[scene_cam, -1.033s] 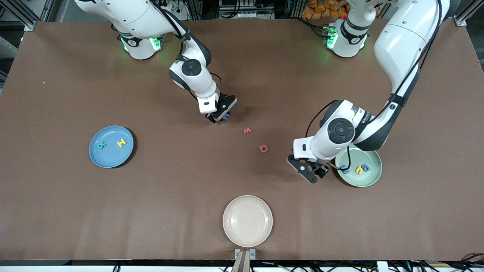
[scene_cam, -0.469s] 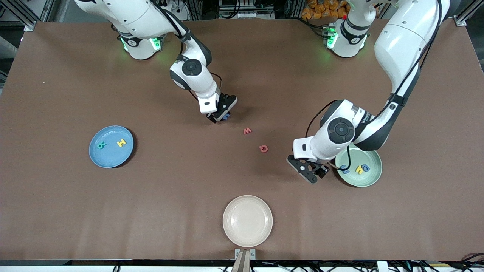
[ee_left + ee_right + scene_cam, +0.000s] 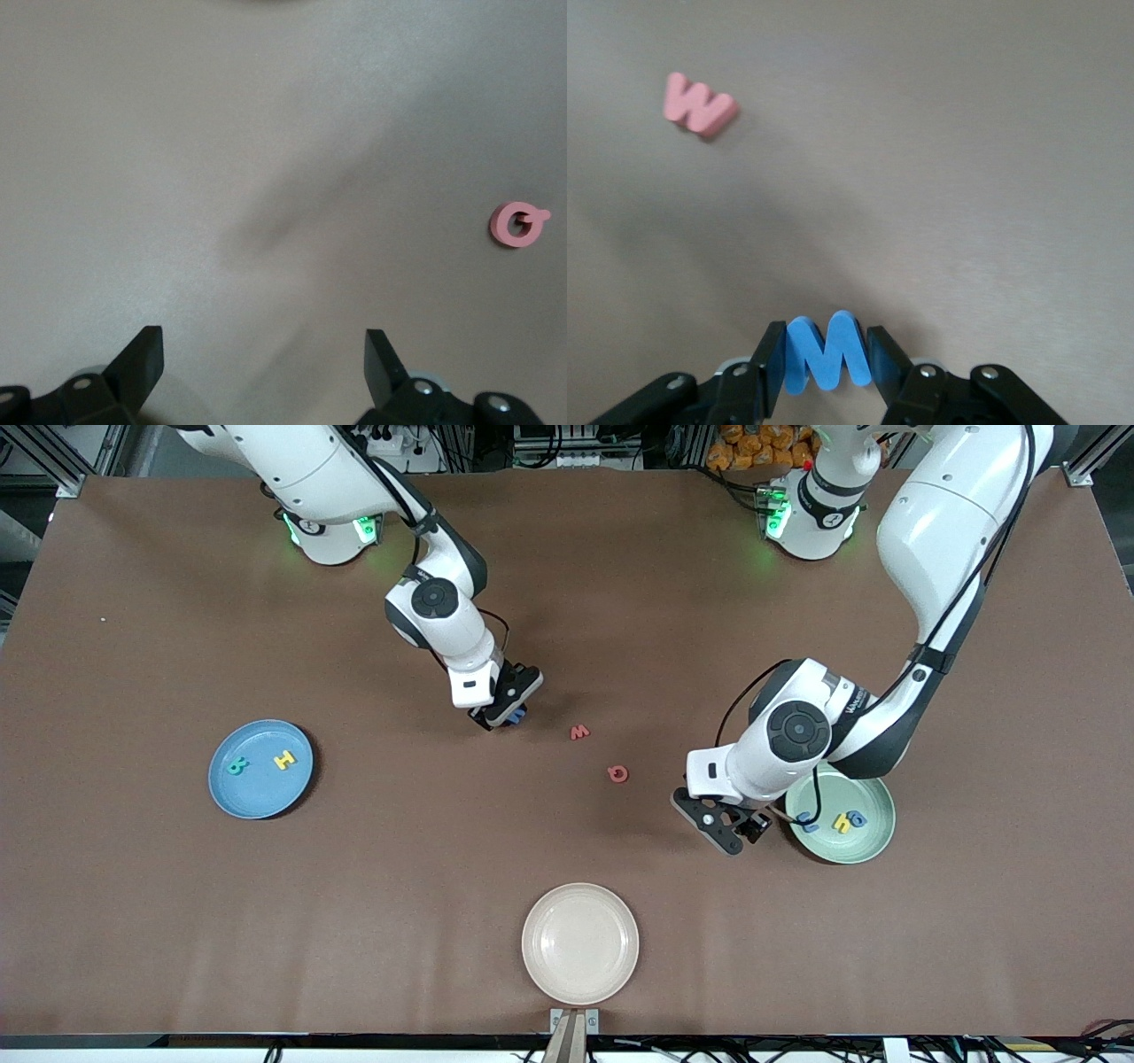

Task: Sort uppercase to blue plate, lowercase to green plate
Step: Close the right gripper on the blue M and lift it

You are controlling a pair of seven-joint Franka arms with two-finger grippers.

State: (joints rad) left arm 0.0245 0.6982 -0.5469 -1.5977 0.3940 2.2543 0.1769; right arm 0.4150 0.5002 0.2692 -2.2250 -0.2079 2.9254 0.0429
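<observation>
My right gripper is shut on the blue M, held just above the table; the M sits between the pads in the right wrist view. The red w and red Q lie mid-table; the w also shows in the right wrist view. My left gripper is open and empty over bare table beside the green plate, with the Q some way off. The green plate holds the yellow h and two blue letters. The blue plate holds the teal R and yellow H.
A cream plate sits near the table edge closest to the front camera, with nothing on it. The left arm's forearm hangs over part of the green plate. Brown table surface lies between the right gripper and the blue plate.
My right gripper has moved with the blue M a little toward the right arm's end of the table. The left arm has not moved.
</observation>
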